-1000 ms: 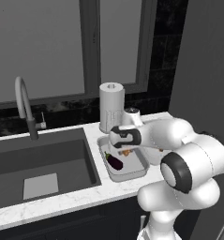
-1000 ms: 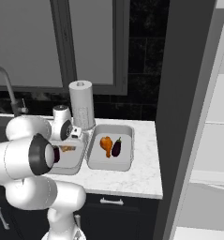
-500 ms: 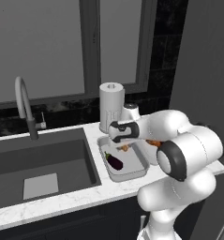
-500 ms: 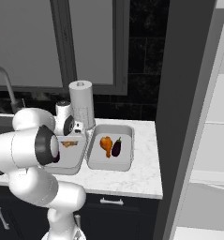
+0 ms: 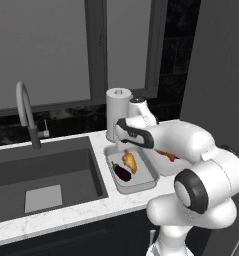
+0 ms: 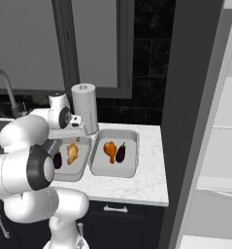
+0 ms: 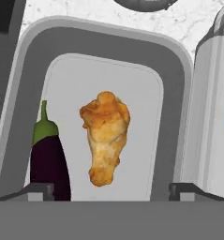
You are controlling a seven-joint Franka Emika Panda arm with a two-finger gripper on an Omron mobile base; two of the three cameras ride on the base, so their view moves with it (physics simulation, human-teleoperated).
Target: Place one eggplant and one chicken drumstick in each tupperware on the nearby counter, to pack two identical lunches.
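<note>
Though two in number, look just alike: pale-grey tupperware trays, side by side on the white marble tabletop (image 6: 146, 180), long sides just beside each other. Left tupperware (image 5: 136, 189) next to the sink (image 5: 41, 170); right tupperware (image 6: 112, 173) on the far side from it.

Inside the left tupperware: one purple eggplant (image 7: 48, 161) with a green stem, and one golden chicken drumstick (image 7: 105, 136). Lie next to each other on the tray floor, a small gap between them, eggplant on the sink side. Seen in the hand view with the thick end of the drumstick up and the thin end down.

Inside the right tupperware: a second chicken drumstick (image 6: 109, 150) and a second eggplant (image 6: 121, 152), close together, drumstick nearer the left tray.

Hand (image 7: 111, 190) up above the left tupperware, pointing down at it. Fingers spread wide, one tip over the eggplant side and one by the tray's other rim. Holds nothing; drumstick lies below, not touched.

Behind the trays, a white paper towel roll (image 5: 118, 112) standing up by the wall. Curved grey faucet (image 5: 26, 110) behind the sink. Dark window above. Open fridge (image 6: 219, 146) off to the right side.
</note>
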